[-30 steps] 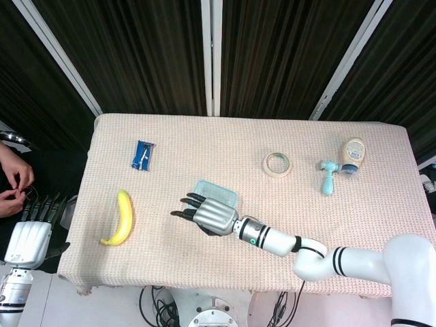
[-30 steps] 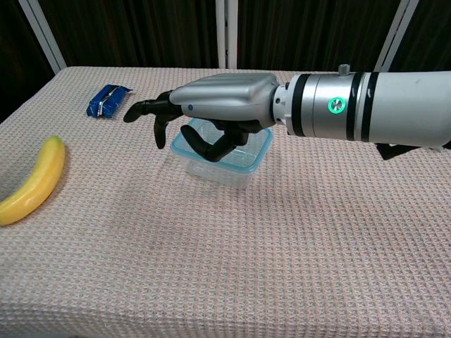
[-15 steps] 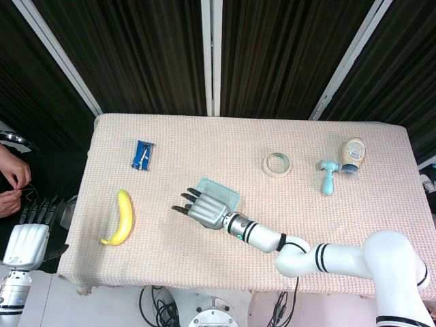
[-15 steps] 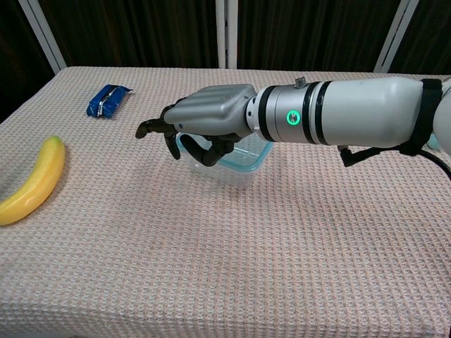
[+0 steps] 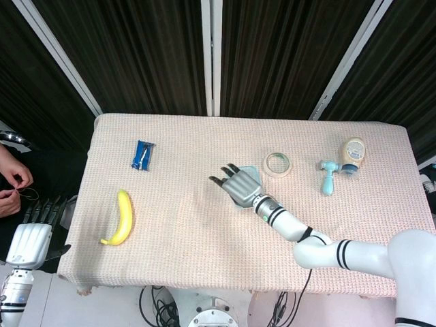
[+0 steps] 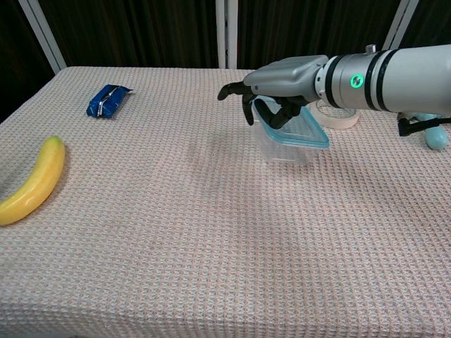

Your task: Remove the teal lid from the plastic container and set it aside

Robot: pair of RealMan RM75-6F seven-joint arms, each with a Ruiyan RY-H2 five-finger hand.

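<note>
In the chest view the clear plastic container (image 6: 283,150) is held tilted in my right hand just left of the tape roll, its teal lid (image 6: 304,129) tilted on top. My right hand (image 6: 280,86) reaches over it from the right, fingers curled over the lid's left edge and gripping it. From the head view, the right hand (image 5: 238,182) covers almost all of the container. My left hand (image 5: 33,237) hangs off the table's left edge, fingers straight and apart, holding nothing.
A banana (image 5: 121,218) and a blue packet (image 5: 142,154) lie on the left of the table (image 5: 204,136). The tape roll (image 5: 276,164), a bottle (image 5: 352,153) and a teal-handled tool (image 5: 329,176) are at the right. A person's hands (image 5: 12,182) show at the left edge.
My right hand has moved right and away from me, toward the tape roll, taking the lidded container along. The left hand has stayed put.
</note>
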